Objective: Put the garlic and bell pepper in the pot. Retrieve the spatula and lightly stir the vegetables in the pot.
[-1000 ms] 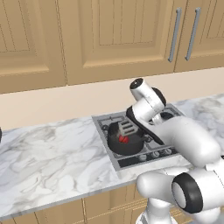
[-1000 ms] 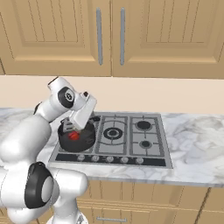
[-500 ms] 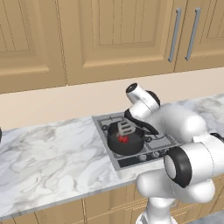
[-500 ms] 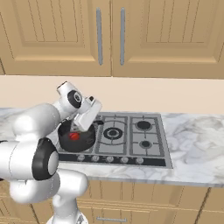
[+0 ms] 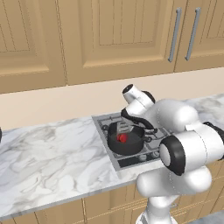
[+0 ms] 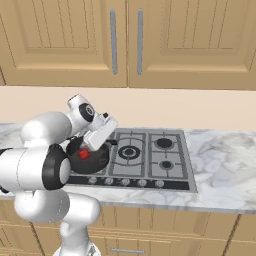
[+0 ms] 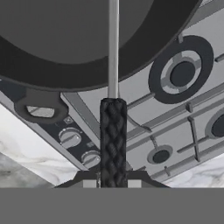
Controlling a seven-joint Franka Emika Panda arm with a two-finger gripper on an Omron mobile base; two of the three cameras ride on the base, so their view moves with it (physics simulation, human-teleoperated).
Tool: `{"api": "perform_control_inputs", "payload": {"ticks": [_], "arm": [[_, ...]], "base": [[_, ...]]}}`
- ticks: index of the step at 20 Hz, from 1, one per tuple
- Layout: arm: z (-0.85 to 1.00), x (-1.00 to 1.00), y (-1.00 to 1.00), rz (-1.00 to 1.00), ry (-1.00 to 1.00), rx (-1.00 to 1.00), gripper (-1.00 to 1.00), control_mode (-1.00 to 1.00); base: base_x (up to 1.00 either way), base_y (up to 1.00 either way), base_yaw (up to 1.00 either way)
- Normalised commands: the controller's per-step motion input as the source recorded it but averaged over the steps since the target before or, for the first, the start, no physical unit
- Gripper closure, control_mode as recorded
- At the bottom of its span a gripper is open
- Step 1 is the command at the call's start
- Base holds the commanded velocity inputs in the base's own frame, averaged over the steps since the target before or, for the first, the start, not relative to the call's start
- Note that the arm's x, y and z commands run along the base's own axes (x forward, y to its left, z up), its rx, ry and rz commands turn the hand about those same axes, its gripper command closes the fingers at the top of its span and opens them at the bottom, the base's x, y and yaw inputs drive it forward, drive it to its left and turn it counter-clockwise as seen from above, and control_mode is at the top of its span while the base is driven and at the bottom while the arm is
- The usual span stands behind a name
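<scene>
While hand [image 7: 113, 181] grips spatula [image 7: 113, 131] | handle seemingly woven | round black pot [image 7: 87, 52]

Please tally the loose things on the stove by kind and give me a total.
Pot: 1
Red pepper: 1
Spatula, held in the claw: 1
Total: 3

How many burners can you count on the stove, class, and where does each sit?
3 bare: one at the middle, two on the right. The pot on the left may hide more.
</scene>
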Motion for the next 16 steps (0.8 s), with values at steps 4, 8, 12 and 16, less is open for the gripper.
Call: {"api": "perform_control_inputs", "payload": {"ticks": [4,8,12,16], "arm": [[0.0,-0.34,-0.13,0.0,0.02,0.0,1.0,-1.0],[0.0,-0.07,-0.38,0.0,0.17,-0.01,1.0,-1.0],[0.0,0.0,-0.34,0.0,0.18,-0.01,1.0,-1.0],[0.22,0.11,-0.06,0.0,0.03,0.0,1.0,-1.0]], "base": [[0.0,0.0,0.0],[0.0,0.0,0.0],[0.0,0.0,0.0],[0.0,0.0,0.0]]}}
